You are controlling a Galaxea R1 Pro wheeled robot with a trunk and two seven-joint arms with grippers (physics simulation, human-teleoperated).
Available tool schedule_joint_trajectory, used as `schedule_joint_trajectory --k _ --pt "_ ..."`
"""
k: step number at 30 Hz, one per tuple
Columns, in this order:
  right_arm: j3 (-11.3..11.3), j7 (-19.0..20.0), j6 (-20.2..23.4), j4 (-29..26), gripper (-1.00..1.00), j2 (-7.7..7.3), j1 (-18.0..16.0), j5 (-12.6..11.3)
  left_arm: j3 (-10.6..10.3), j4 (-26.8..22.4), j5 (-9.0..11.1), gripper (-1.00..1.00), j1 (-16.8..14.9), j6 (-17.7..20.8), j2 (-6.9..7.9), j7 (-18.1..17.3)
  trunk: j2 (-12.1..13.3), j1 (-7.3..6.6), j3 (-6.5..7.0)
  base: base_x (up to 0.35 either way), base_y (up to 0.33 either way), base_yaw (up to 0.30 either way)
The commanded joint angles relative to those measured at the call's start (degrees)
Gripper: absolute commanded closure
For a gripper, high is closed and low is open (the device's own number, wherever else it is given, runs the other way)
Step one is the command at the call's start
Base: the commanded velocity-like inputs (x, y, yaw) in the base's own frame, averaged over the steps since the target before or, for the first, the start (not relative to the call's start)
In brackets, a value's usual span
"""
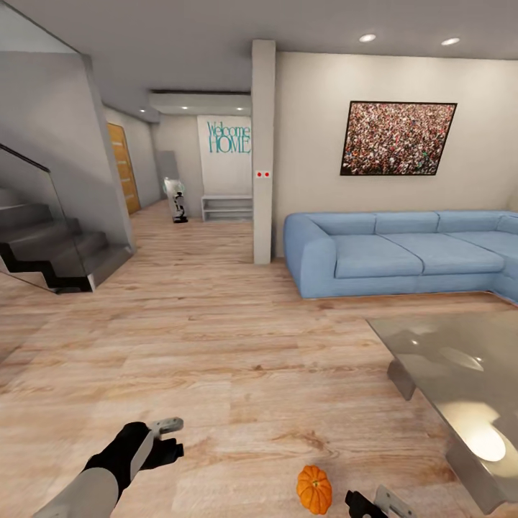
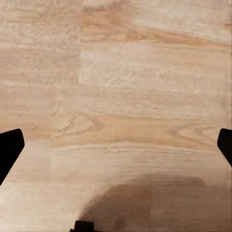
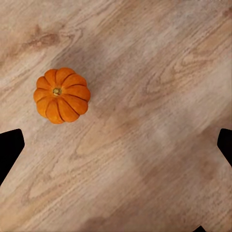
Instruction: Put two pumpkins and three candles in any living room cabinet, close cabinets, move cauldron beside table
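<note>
right claw [image 3: 116, 145] spread over pumpkin [image 3: 62, 95]; head view adds table [image 1: 460, 360].

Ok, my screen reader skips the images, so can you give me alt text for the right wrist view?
A small orange ribbed pumpkin sits upright on a light wood floor, seen from above. The two dark tips of the right gripper show at opposite edges of the picture, jaws spread wide, with the pumpkin off to one side and not between them.

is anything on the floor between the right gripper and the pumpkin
Nothing visible. The pumpkin sits alone on bare wood floor, just beside the open right gripper.
</note>
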Motion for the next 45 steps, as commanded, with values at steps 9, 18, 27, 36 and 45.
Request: schedule_joint_trajectory --k 9,18,27,36,45 --pt "-0.1 0.7 0.2 -0.1 -1.0 -0.13 0.0 -0.3 0.2 -0.4 0.1 -1.0 0.0 1.8 1.51 -10.8 -2.4 1.32 -1.08 0.001 0.0 0.0" --pt "-4.4 7.2 6.8 -1.8 -1.0 -2.14 -1.2 -3.0 4.5 -0.5 1.2 -1.0 -0.2 9.8 5.84 -15.0 -6.0 3.29 -2.69 0.0 0.0 0.0" --pt "-7.9 7.1 12.9 -8.1 -1.0 -2.56 -3.5 -3.7 5.2 -6.4 1.3 -1.0 -1.5 20.2 10.76 -24.2 -9.6 5.27 -4.31 0.0 0.0 0.0" --pt "-23.4 8.3 9.5 -8.3 -1.0 -2.23 -3.8 -4.0 5.3 -7.1 1.3 -1.0 -1.5 20.4 10.09 -24.6 -13.2 7.25 -5.92 0.0 0.0 0.0" --pt "-25.2 11.0 10.2 -8.5 -1.0 -2.11 -6.0 -3.3 5.4 -7.3 1.3 -1.0 -1.5 20.5 9.86 -24.6 -16.8 9.22 -7.54 0.0 0.0 0.0"
